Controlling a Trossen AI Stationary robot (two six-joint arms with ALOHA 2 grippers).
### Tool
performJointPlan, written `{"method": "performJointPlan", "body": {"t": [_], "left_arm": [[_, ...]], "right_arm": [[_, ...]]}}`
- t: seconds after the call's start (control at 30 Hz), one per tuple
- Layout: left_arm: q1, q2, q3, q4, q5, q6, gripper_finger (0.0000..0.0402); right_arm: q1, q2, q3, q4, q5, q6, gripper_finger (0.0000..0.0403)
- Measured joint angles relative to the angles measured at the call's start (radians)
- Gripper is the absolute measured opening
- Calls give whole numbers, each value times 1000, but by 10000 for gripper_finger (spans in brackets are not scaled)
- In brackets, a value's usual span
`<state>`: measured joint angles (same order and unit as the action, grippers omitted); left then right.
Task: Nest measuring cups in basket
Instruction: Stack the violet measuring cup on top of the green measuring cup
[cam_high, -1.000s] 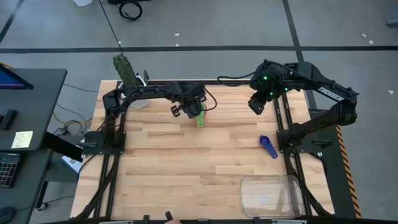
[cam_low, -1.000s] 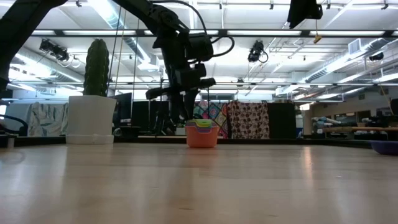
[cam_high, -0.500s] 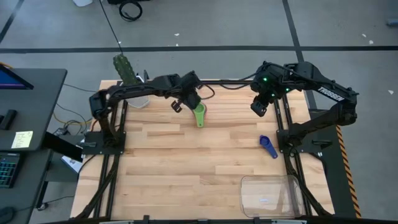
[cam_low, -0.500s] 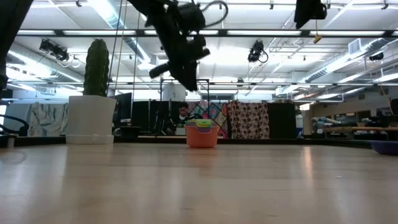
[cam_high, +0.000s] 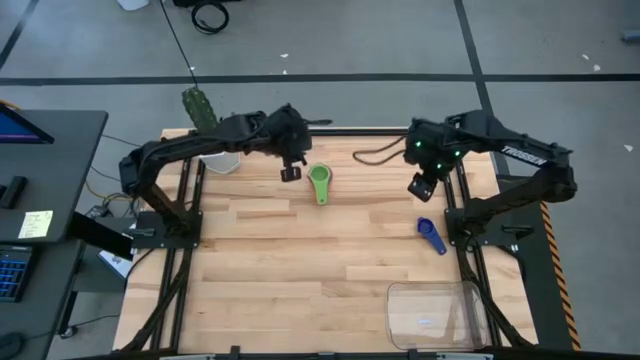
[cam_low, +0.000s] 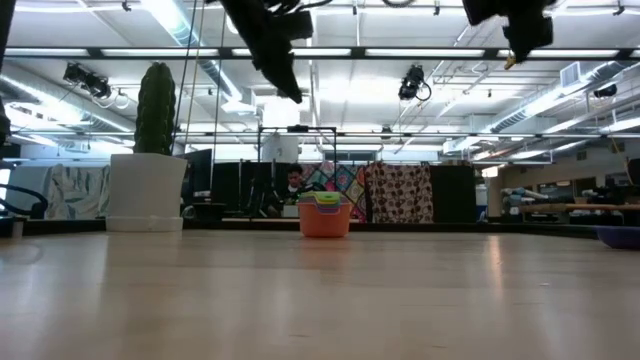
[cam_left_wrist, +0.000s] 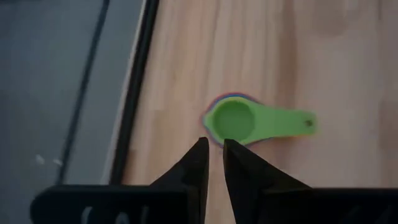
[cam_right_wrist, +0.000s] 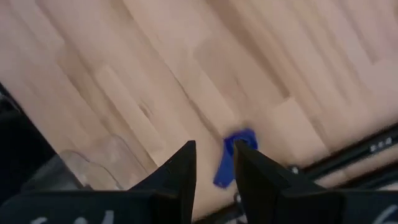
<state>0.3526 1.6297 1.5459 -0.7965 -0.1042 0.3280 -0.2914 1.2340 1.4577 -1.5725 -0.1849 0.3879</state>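
A nested stack of measuring cups (cam_high: 319, 183) stands on the table's far middle. It has an orange cup at the bottom (cam_low: 325, 220) and a green one on top (cam_left_wrist: 234, 121), handle toward the near edge. My left gripper (cam_high: 291, 170) (cam_left_wrist: 212, 144) hangs slightly open, high above the table and just left of the stack. A dark blue cup (cam_high: 431, 236) (cam_right_wrist: 231, 159) lies alone on the right side. My right gripper (cam_high: 421, 187) (cam_right_wrist: 214, 148) hovers above and beyond it, fingers a narrow gap apart. The clear basket (cam_high: 437, 314) sits at the near right corner.
A white pot with a green cactus (cam_high: 207, 125) (cam_low: 147, 185) stands at the far left corner. The arms' black frames run along both table sides (cam_high: 175, 260) (cam_high: 465, 250). Bare wood lies between the stack and the basket.
My left gripper has risen from just over the cup stack and swung toward the far left; the stack has stayed in place with the green cup on top. My right gripper has moved toward the near edge and down a little, closer to the dark blue cup.
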Motion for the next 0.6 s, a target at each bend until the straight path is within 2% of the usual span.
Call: {"method": "performJointPlan", "body": {"t": [0.07,0.2,0.43,0.6], "left_arm": [[-6,-7,0,-15,17,-77,52],[-20,-11,0,-39,55,-134,52],[-32,-18,0,-142,70,-134,52],[-20,-50,0,-203,65,-126,52]], "right_arm": [[9,0,-56,2,0,-9,110],[30,1,-175,1,3,-59,110],[55,0,-382,24,9,-60,110],[73,3,-531,148,28,6,110]]}}
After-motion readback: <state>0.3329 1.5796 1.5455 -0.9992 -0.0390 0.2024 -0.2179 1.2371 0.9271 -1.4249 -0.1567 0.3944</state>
